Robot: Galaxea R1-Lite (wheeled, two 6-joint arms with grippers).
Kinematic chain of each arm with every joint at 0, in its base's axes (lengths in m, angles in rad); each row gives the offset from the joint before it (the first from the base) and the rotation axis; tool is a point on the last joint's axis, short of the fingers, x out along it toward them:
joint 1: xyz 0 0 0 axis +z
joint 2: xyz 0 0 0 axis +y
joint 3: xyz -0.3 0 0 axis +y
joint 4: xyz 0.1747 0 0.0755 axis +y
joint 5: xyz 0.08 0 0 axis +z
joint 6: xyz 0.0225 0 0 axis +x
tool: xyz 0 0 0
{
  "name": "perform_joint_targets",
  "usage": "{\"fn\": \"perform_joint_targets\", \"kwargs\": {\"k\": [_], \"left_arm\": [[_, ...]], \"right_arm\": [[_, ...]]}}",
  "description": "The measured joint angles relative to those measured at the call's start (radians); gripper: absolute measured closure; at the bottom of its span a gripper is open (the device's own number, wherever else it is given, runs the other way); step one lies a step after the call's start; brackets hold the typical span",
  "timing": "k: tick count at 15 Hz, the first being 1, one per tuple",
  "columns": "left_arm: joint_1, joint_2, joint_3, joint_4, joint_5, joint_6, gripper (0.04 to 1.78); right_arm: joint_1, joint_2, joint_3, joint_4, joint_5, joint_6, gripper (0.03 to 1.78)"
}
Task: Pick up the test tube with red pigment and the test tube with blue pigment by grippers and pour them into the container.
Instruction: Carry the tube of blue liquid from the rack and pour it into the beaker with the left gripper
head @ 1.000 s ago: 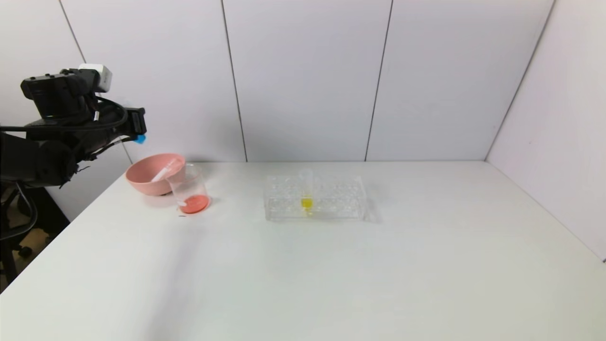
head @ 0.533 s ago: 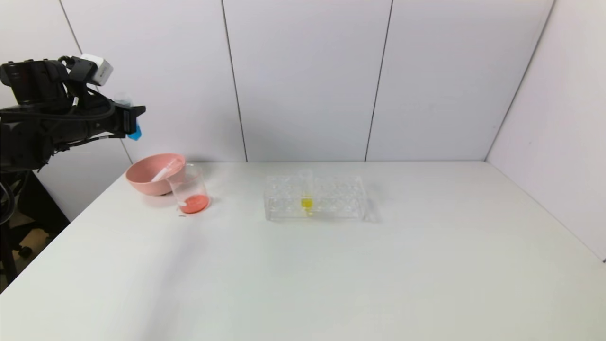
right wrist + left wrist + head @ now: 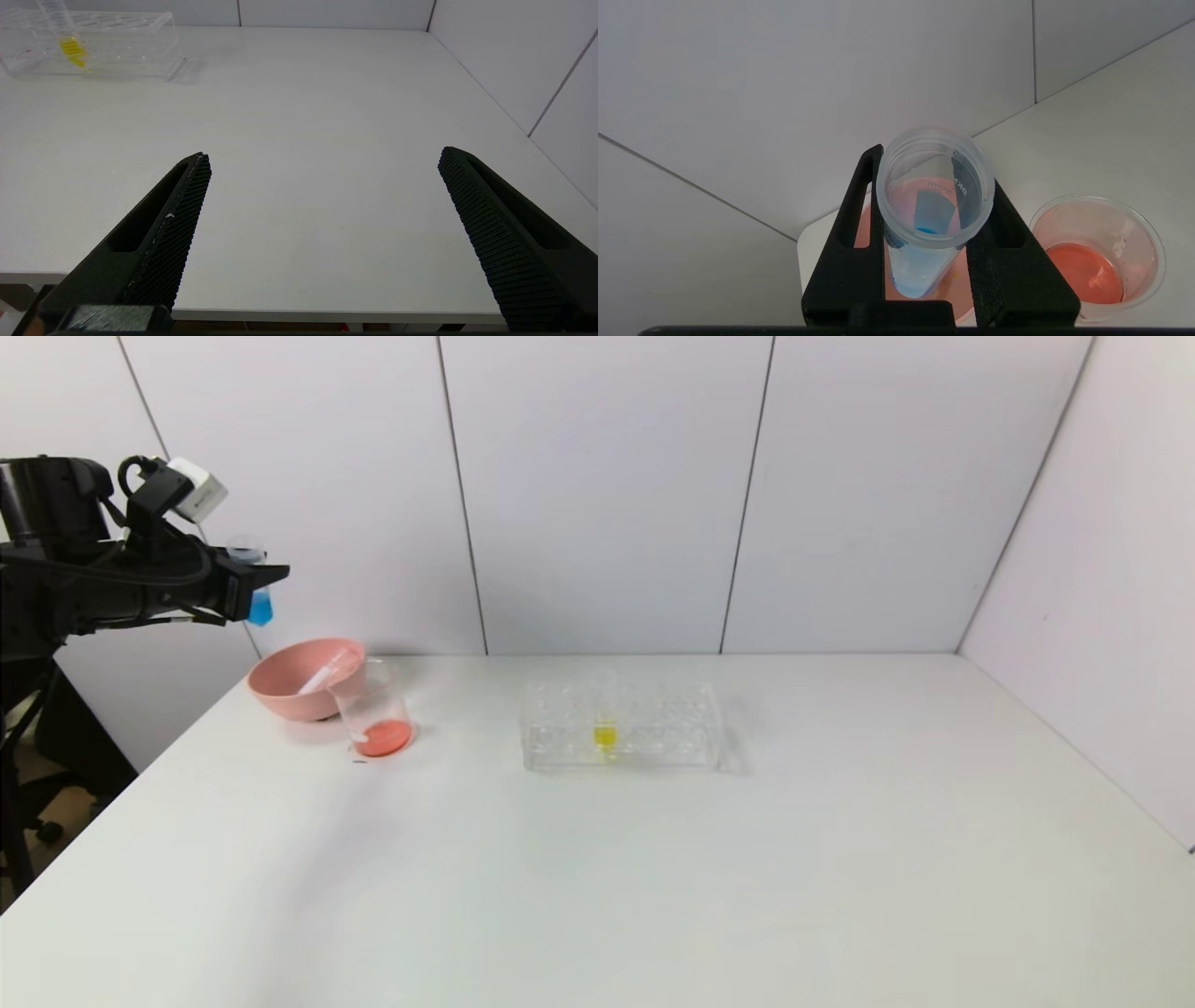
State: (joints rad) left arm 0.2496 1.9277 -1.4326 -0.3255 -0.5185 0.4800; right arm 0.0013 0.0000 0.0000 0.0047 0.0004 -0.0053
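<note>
Blue tube (image 3: 259, 601) is up in the air past the desk's far-left corner, clamped between the two black fingers of the left gripper (image 3: 250, 581), blue liquid sitting at its rounded bottom. Its long axis looks near upright, perhaps slightly tilted, open mouth up, bottom down; in the left wrist view the mouth faces the camera and the tube (image 3: 931, 210) runs straight away between the fingers. The key relation: the beaker (image 3: 373, 711) stands on the desk near the far-left corner, lower than the tube and offset from it toward the desk's middle and front, so the tube is not yet over it. Beaker already has orange-red liquid in its bottom (image 3: 1096, 254); judging from that, the red pour is done and blue is the one left. Pink bowl (image 3: 303, 677) sits touching or just behind the beaker, nearer the corner, with what looks like an empty tube (image 3: 322, 674) lying tilted in it. Next move likely needs the left arm to carry the tube over the beaker, then tip the mouth down. Clear rack (image 3: 621, 725) with the yellow tube (image 3: 605, 714) is mid-desk toward the far edge, well apart. Right gripper (image 3: 322, 196) is nowhere near, parked by the desk's near edge, fingers wide apart, holding nothing.
</note>
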Motion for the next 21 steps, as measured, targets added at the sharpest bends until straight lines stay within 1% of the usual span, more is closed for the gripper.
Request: {"fn": "perform_joint_targets", "kwargs": {"k": [5, 7, 9, 11, 14, 18, 21], "left_arm": [[0.005, 0.025, -0.039, 0.07, -0.124, 0.066, 1.32], [0.011, 0.042, -0.074, 0.124, -0.187, 0.141, 1.32], [0.023, 0.066, -0.124, 0.192, -0.227, 0.23, 1.32], [0.03, 0.088, -0.158, 0.239, -0.236, 0.3, 1.32], [0.037, 0.113, -0.189, 0.26, -0.244, 0.366, 1.32], [0.037, 0.14, -0.26, 0.344, -0.253, 0.492, 1.32], [0.034, 0.152, -0.319, 0.417, -0.292, 0.551, 1.32]], "right_arm": [[0.0, 0.0, 0.0, 0.0, 0.0, 0.0, 0.04], [0.0, 0.0, 0.0, 0.0, 0.0, 0.0, 0.04], [0.0, 0.0, 0.0, 0.0, 0.0, 0.0, 0.04], [0.0, 0.0, 0.0, 0.0, 0.0, 0.0, 0.04], [0.0, 0.0, 0.0, 0.0, 0.0, 0.0, 0.04], [0.0, 0.0, 0.0, 0.0, 0.0, 0.0, 0.04], [0.0, 0.0, 0.0, 0.0, 0.0, 0.0, 0.04]]}}
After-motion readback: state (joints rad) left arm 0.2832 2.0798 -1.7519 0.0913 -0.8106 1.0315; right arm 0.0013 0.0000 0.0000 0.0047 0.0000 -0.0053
